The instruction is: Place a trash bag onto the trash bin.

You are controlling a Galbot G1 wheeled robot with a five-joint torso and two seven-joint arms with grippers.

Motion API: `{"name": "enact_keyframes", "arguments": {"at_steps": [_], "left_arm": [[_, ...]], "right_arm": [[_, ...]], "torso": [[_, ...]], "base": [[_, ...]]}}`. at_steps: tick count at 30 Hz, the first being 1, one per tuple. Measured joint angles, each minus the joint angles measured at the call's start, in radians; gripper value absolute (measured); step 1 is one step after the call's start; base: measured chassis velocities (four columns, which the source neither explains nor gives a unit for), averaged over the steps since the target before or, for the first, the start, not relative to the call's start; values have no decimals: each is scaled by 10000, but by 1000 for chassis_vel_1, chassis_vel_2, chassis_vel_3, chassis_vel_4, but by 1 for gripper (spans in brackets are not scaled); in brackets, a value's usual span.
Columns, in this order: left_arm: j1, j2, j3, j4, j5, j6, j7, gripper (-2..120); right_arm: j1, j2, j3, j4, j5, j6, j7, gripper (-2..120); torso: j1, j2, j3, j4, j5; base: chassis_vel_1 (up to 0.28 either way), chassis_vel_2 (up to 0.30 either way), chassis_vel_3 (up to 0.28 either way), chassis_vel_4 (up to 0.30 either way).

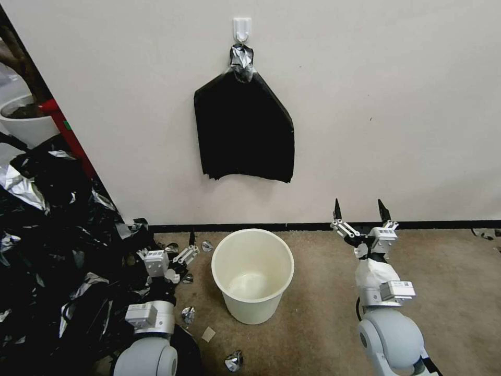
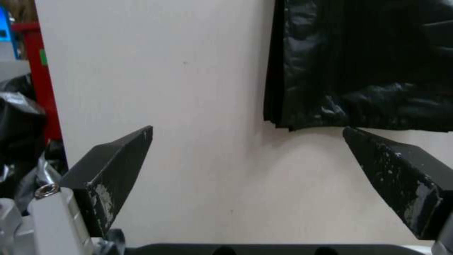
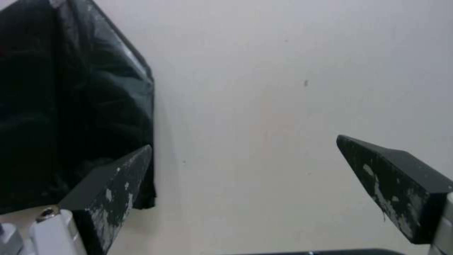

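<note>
The trash bin (image 1: 252,275) stands upright on the brown carpet (image 1: 449,292) just before me, its mouth up and its inside bare, its far rim close to the dark skirting at the foot of the wall (image 1: 396,104). Above it, well apart from the rim, a flat black bundle (image 1: 244,130) with a pointed top hangs from a white hook (image 1: 241,28); its ragged lower edge ends clear of the bin, with bare wall between. The bundle is a trash bag for the bin. My left gripper (image 1: 180,245) sits low, just left of the bin, jaws spread wide and holding nothing; through my left wrist view the bundle's lower corner (image 2: 359,67) lies past one fingertip (image 2: 118,166). My right gripper (image 1: 361,210) stands right of the bin, raised higher, tips toward the wall, jaws wide and holding nothing. There is open carpet to the bin's right and in front of it. On the left a heap of black and silvery plastic sheets (image 1: 47,250) crowds in round my left arm, with small foil scraps (image 1: 234,361) strewn on the carpet near the bin. A white planter (image 1: 26,122) sits behind the heap. Small grey labels on my wrists are too small to read.
</note>
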Motion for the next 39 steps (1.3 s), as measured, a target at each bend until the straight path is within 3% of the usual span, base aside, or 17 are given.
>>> {"name": "enact_keyframes", "arguments": {"at_steps": [8, 11, 13, 14, 16, 18, 19, 21, 25, 34, 39], "left_arm": [[-209, 70, 122, 194, 329, -140, 120, 100], [-229, 88, 153, 245, 296, -140, 133, 100], [-226, 104, 182, 300, 168, -140, 133, 100], [-226, 104, 182, 300, 168, -140, 133, 100], [-189, 104, 229, 356, 113, -140, 131, 100], [-148, 86, 263, 362, 157, -130, 130, 100], [-148, 86, 263, 362, 157, -130, 130, 100], [-67, 52, 252, 265, 252, -111, 135, 100], [103, 70, 81, 41, 270, -98, 142, 100], [321, 100, -92, -161, 271, -122, 144, 100], [336, 131, -144, -162, 272, -150, 139, 100]], "right_arm": [[437, 82, -216, -523, 181, 199, -351, 100], [898, -53, -592, -690, 851, 51, -388, 100], [1659, -257, -1345, -994, 2303, -13, -435, 100], [1659, -257, -1345, -994, 2303, -13, -435, 100], [3110, -384, -2658, -1631, 5325, 215, -438, 100], [4730, -204, -3593, -2616, 7312, 825, -480, 100], [4730, -204, -3593, -2616, 7312, 825, -480, 100], [6382, 121, -4221, -3869, 9062, 1273, -912, 100], [8119, 686, -4591, -5193, 10625, 1431, -1404, 100], [10162, 1764, -4900, -6535, 11329, 1482, -2237, 100], [10458, 2054, -4979, -6816, 11186, 1478, -2271, 100]], "torso": [[0, 0, 0, -2, -2], [0, 0, 1, -2, -3], [0, 0, 1, -2, 0], [0, 0, 1, -2, 0], [0, -1, 1, 0, -4], [0, -1, 2, 4, -1], [0, -1, 2, 4, -1], [0, -2, 3, 6, -4], [0, 0, 1, -2, -5], [0, -1, 1, 0, -4], [0, -1, 1, 1, -4]], "base": [[0, 0, 0, 0], [0, 0, 0, 0], [0, 0, 0, 0], [0, 0, 0, 0], [0, 0, 0, 0], [0, 0, 0, 0], [0, 0, 0, 0], [0, 0, 0, 0], [0, 0, 0, 0], [0, 0, 0, 0], [0, 0, 0, 0]]}}
